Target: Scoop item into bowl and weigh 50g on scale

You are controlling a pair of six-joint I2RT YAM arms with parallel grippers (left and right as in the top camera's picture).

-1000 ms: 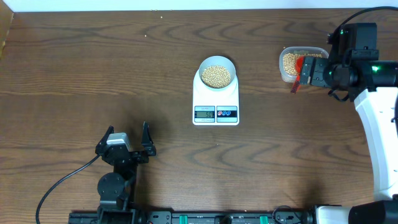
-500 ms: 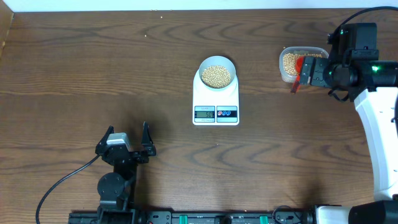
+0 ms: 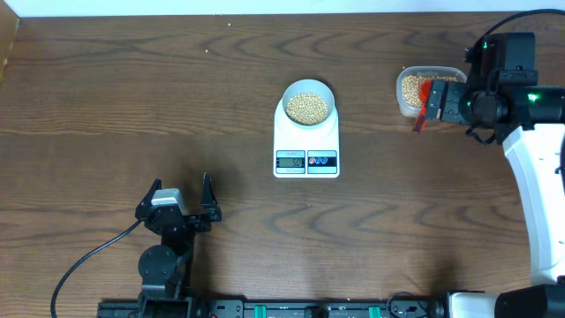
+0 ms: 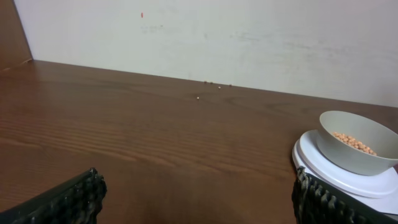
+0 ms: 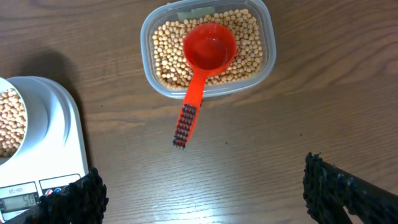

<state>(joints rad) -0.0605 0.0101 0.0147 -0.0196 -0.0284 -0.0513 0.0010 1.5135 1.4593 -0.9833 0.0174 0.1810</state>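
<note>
The white scale [image 3: 306, 146] stands mid-table with the pale bowl [image 3: 308, 92] on it, holding tan beans [image 3: 307, 108]. The left wrist view shows that bowl [image 4: 357, 155] on the scale [image 4: 329, 177] at the right edge. My left gripper [image 3: 182, 184] rests open near the front left, nothing between its fingers [image 4: 62, 202]. My right gripper [image 3: 444, 99] hangs open above the table beside a clear tub [image 5: 149, 68] of beans [image 5: 168, 50]. A red scoop [image 5: 208, 46] lies in the tub with its handle over the rim. Both grippers are empty.
The scale's display [image 3: 290, 160] and buttons face the front edge. A pale wall [image 4: 249, 37] runs along the table's back edge, with a few stray beans [image 4: 214, 84] at its foot. A black cable [image 3: 88, 261] trails from the left gripper.
</note>
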